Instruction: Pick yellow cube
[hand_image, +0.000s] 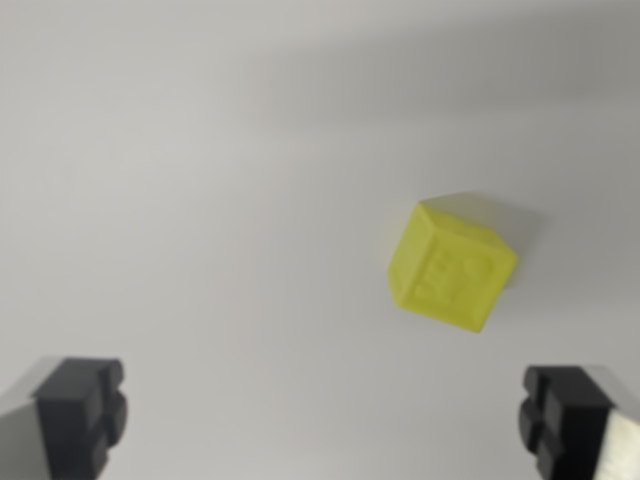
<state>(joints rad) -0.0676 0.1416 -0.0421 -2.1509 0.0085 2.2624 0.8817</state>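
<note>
A yellow cube with raised markings on its faces rests on a plain white surface, right of centre in the wrist view and turned at an angle. My gripper is open, its two black fingertips showing at the bottom corners. The cube lies above and between the fingertips, nearer the right one, and nothing is between them.
The white surface fills the whole view. A soft shadow band crosses the top of the picture.
</note>
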